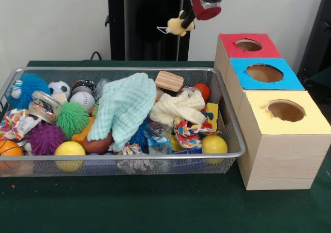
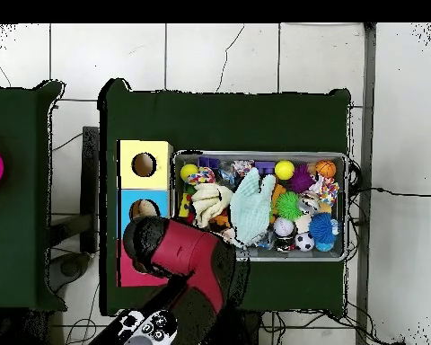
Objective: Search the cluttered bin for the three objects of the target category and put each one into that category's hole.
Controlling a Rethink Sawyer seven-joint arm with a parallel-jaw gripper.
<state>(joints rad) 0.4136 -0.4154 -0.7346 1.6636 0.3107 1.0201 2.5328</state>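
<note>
Above table, claw [image 1: 182,22] grips plush [image 1: 176,25].

arm [image 2: 188,256]: red shell | black joints | white-marked base

A lab: pedestal-mounted robot arm [image 2: 188,260], green-clothed table [image 1: 155,207], tiled floor [image 2: 210,54].

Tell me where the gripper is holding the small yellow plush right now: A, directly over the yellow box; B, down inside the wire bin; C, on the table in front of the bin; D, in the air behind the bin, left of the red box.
D: the gripper holds the plush aloft behind the bin, left of the red box.
</note>
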